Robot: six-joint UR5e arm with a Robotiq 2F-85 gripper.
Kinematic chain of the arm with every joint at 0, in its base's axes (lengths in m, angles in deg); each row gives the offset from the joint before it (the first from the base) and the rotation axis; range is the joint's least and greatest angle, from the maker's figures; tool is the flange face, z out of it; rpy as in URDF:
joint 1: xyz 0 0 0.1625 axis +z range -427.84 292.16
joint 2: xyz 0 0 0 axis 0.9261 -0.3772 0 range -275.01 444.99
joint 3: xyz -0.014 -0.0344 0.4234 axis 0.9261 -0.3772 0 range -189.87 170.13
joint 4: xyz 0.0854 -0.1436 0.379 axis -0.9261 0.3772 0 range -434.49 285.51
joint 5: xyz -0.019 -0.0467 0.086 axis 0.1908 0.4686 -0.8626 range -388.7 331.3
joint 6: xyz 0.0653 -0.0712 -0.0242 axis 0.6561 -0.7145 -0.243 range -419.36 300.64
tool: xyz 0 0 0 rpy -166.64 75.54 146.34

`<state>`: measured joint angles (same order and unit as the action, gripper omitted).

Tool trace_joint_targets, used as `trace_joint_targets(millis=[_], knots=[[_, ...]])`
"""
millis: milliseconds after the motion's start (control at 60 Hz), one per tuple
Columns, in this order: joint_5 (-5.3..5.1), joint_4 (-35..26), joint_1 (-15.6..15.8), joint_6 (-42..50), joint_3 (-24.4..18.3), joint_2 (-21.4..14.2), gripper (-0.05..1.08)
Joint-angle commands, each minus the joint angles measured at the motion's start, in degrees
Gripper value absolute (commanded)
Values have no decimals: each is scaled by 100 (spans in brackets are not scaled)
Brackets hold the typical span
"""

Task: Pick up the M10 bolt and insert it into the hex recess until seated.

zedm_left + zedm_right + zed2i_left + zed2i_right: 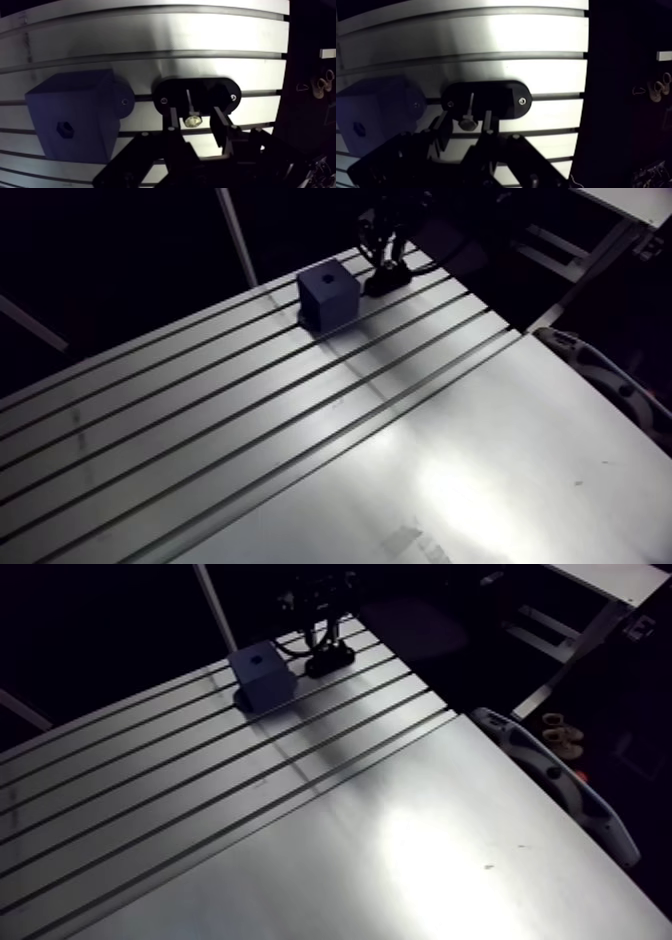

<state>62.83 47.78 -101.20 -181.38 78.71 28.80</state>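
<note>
One table (150, 30) carried one blue block (75, 100), off to the side of the end effector (195, 116), and one black holder (222, 92) directly beneath it. The end effector's fingers stood spread, gripping nothing. One M10 bolt (191, 120) sat between them, head nearest, long axis running away into the holder. One hex recess (65, 130) lay in the block's top face.

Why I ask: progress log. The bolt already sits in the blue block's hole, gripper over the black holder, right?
No. The wrist view shows the bolt at the black holder, under the gripper; the hole in the blue block is empty.
</note>
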Motion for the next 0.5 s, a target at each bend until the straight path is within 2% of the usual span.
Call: trace_joint_targets(millis=[17,500], knots=[[8,2,-4,7,5,8,55],[18,-15,-13,-2,23,-1,55]])
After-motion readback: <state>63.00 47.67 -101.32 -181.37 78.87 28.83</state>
